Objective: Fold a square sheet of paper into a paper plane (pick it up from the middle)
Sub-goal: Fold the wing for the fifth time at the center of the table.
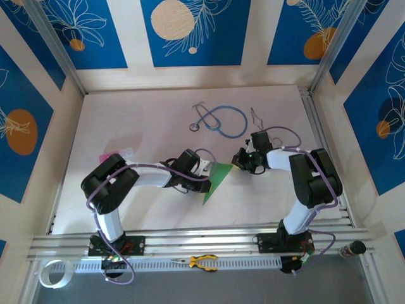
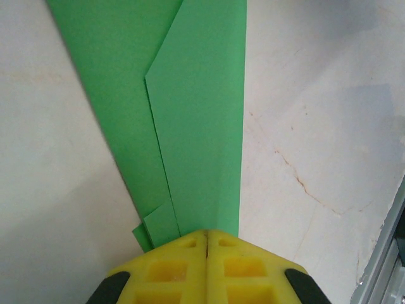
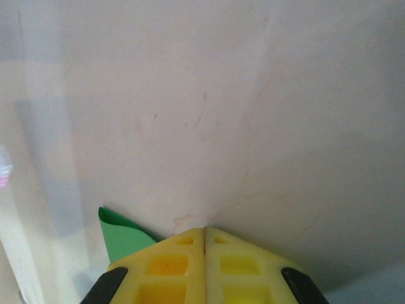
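Note:
The green sheet of paper (image 1: 217,182) lies on the table between the two arms, folded into a long pointed paper plane shape. Its tip points toward the near edge. In the left wrist view the paper (image 2: 196,114) shows layered flaps and a straight right edge running away from the fingertips. My left gripper (image 1: 205,172) (image 2: 207,233) is shut, and it pinches the paper's near end. My right gripper (image 1: 240,162) (image 3: 204,229) is shut too, low over the table at the paper's wide end. A curled green corner (image 3: 120,235) sticks out to its left.
A blue stethoscope (image 1: 223,120) and a thin metal clip (image 1: 256,116) lie at the back of the table. A small pink and white piece (image 1: 118,154) sits by the left arm. Yellow-handled pliers (image 1: 202,261) and a tape roll (image 1: 50,273) rest on the front rail.

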